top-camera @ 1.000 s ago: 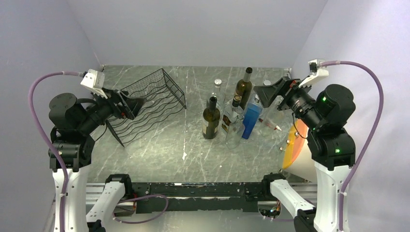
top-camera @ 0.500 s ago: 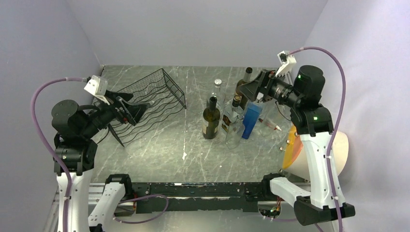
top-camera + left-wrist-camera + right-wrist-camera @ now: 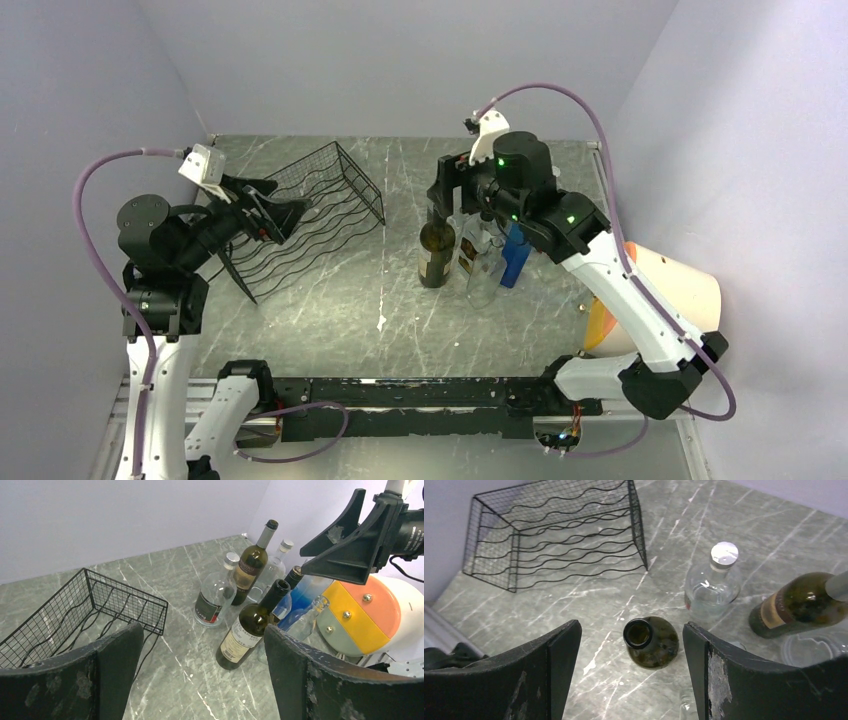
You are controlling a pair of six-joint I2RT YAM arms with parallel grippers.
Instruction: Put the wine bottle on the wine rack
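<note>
Wine bottle (image 3: 651, 642): dark green, upright near the middle of the counter (image 3: 380, 300), at the left edge of a cluster of bottles; uncorked, contents impossible to tell.
Right hand (image 3: 631, 626): spread open, holding nothing, poised above the bottle's mouth with a finger to either side, probably lined up to take the neck.
Left hand (image 3: 204, 630): open and empty, beside the wine rack (image 3: 310, 215), perhaps ready to steady it.
Wine rack: far left of the counter, well apart from the bottle; no bottle in it.
Clear bottle (image 3: 713, 587): capped, looks empty, just behind the wine bottle.
</note>
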